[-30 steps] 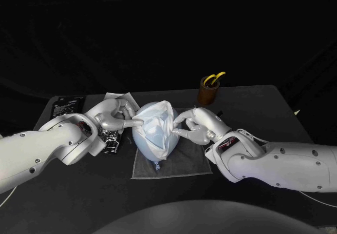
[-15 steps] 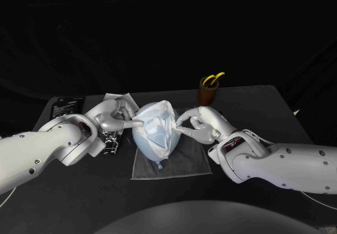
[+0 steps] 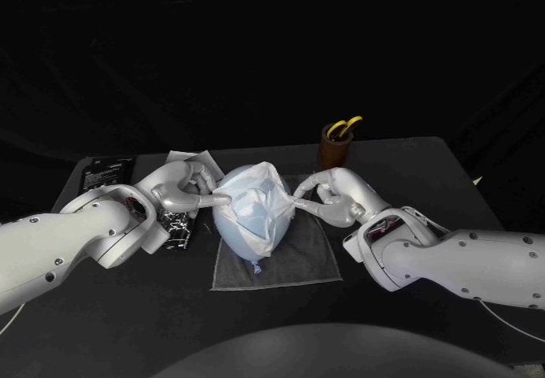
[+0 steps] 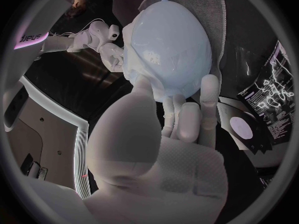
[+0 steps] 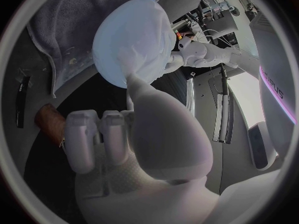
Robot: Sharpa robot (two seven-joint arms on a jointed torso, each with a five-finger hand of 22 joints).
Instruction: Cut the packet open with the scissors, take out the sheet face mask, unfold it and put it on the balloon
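So the pale blue, egg-shaped rubber balloon [image 3: 243, 236] sits right between the two robot hands, lying tilted on a grey rectangular cloth [image 3: 298, 266] spread over the black tabletop [image 3: 420, 173]. The thin white sheet face mask [image 3: 268, 198] is already draped over the top and sides of the balloon, a bit wrinkly along the edges.

The left robot hand [image 3: 182, 187] is on one side of the balloon, with its thumb on the mask's edge and touching the balloon's surface. It looks like it's pressing the mask there. The right robot hand [image 3: 329, 193] pinches the mask on the opposite side. One finger arches over and meets the thumb at the mask's rim, and the rest of its fingers [image 5: 81, 134] are curled back toward the palm.

Other stuff around:
- yellow-handled scissors [image 3: 345, 125] stand upright in a brown cylindrical cup [image 3: 334, 152], past the right robot hand and well apart from it
- the shiny black foil packet [image 3: 179, 228] lies flat on the tabletop just beside the left robot hand's wrist, on the robot's side of it
- a crumpled white sheet [image 3: 179, 157] sits just beyond the left robot hand
- a flat black box with white lettering [image 3: 107, 171] is further out from that hand, away from the balloon
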